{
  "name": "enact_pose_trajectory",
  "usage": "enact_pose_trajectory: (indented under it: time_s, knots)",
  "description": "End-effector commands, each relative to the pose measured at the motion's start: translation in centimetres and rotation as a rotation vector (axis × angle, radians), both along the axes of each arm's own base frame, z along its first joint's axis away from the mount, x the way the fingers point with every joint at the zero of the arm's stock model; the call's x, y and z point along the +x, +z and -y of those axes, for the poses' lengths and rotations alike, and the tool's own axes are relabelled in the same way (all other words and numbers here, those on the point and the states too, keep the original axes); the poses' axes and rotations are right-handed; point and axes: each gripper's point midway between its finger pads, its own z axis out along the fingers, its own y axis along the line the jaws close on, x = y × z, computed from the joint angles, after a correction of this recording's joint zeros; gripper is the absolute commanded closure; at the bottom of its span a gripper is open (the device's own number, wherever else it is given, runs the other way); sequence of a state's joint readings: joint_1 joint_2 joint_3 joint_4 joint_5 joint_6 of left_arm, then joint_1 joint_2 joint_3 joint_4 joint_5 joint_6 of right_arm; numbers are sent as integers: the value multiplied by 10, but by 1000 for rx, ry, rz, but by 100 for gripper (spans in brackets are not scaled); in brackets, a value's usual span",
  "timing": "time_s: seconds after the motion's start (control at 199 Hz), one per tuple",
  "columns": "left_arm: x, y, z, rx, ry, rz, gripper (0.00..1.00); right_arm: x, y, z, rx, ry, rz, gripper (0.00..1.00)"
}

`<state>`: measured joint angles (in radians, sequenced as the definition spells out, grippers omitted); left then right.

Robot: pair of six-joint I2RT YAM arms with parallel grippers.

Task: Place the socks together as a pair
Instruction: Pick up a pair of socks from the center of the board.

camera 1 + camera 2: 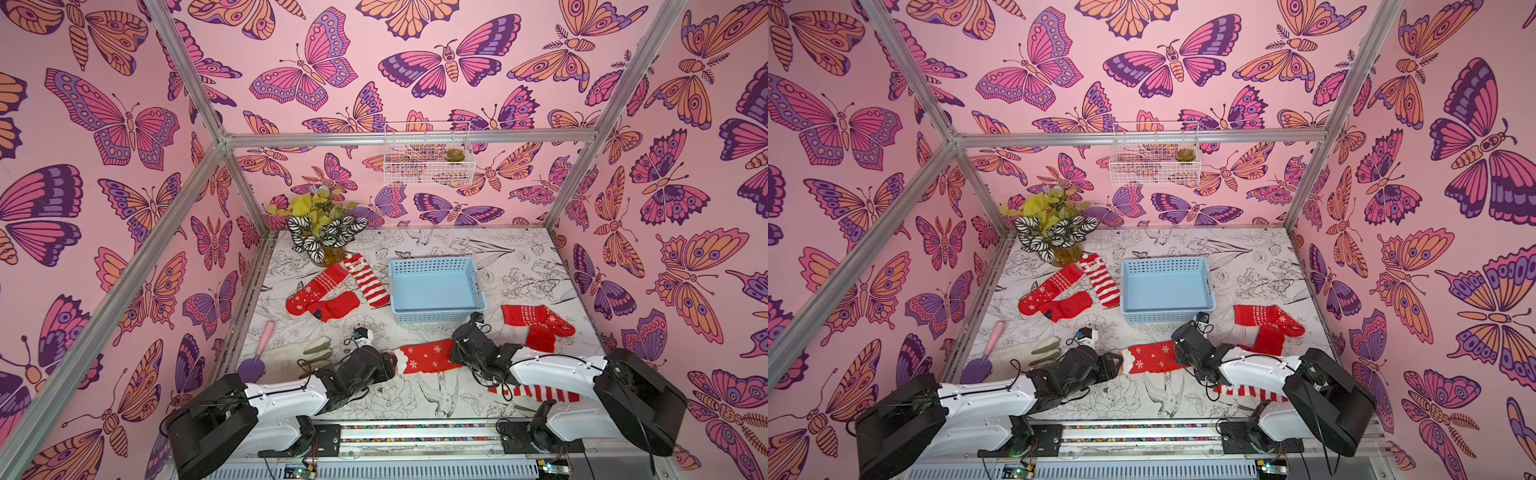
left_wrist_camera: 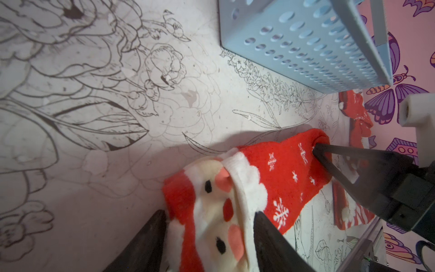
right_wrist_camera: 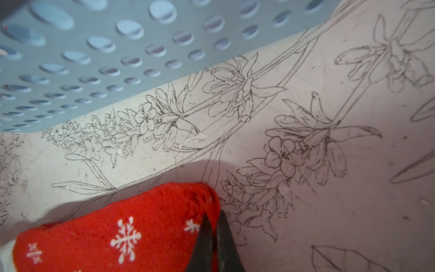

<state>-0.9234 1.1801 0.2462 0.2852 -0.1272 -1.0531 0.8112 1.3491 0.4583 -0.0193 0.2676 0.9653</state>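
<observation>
Red Santa-faced snowflake sock (image 1: 424, 356) lies stretched flat near the table's front, possibly doubled.

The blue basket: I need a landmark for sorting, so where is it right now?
In both top views the blue basket sits mid-table toward the back, empty, with the striped Santa sock just left of it and the right claw in front.

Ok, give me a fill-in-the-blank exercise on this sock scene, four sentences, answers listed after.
1. The right gripper is shut on the ____ end of the Santa sock with snowflakes.
2. The left gripper stands open around that sock's ____ end.
3. The blue basket holds ____ socks.
4. The purple trowel has a ____ handle.

Missing words: toe; Santa-face; no; pink
</observation>
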Motion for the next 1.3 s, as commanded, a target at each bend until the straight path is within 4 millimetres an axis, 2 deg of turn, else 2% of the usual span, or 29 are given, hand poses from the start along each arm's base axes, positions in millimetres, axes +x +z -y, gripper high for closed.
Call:
enact_pose_trajectory:
  time_s: [0.0, 0.11, 0.191, 0.321, 0.447, 0.532, 0.683, 0.758, 0.768, 0.788, 0.838, 0.959, 1.069, 1.185, 1.3]
  knots:
    - [-15, -29, -22, 93, 21, -83, 36, -21, -24, 19, -76, -1, -103, 100]
    - [-17, -33, -24, 97, 38, -104, 37, -22, -24, 24, -84, -20, -103, 100]
    - [-18, -34, -21, 97, 22, -112, 51, -22, -23, 26, -82, -29, -95, 100]
    - [-18, -35, -18, 106, 6, -119, 59, -22, -20, 26, -74, -33, -87, 100]
    - [-18, -32, -17, 111, -9, -109, 86, -21, -11, 20, -44, -9, -72, 100]
    - [-17, -23, -15, 107, -27, -89, 100, -18, 4, 15, -12, 5, -41, 100]
    - [-16, 12, -3, 47, -99, -16, 100, -15, 42, 5, 68, 60, 42, 100]
    - [-16, 32, 2, 33, -146, 28, 100, -12, 72, 0, 100, 103, 112, 100]
    - [-12, 44, 8, 16, -152, 50, 100, -11, 76, 0, 101, 107, 120, 100]
    - [-10, 55, 11, 6, -162, 72, 100, -10, 83, 0, 100, 114, 136, 100]
    - [-6, 74, 14, 5, -180, 121, 100, -6, 102, 4, 82, 113, 181, 100]
    - [11, 115, 6, 74, -136, 225, 100, 10, 148, 16, -1, 106, 315, 100]
    - [32, 144, 10, 120, -139, 310, 100, 26, 184, 25, -81, 91, 403, 100]
    - [62, 156, 22, 156, -159, 315, 100, 47, 208, 37, -166, 53, 447, 100]
    - [96, 162, 32, 173, -160, 303, 100, 74, 215, 53, -197, -5, 440, 100]
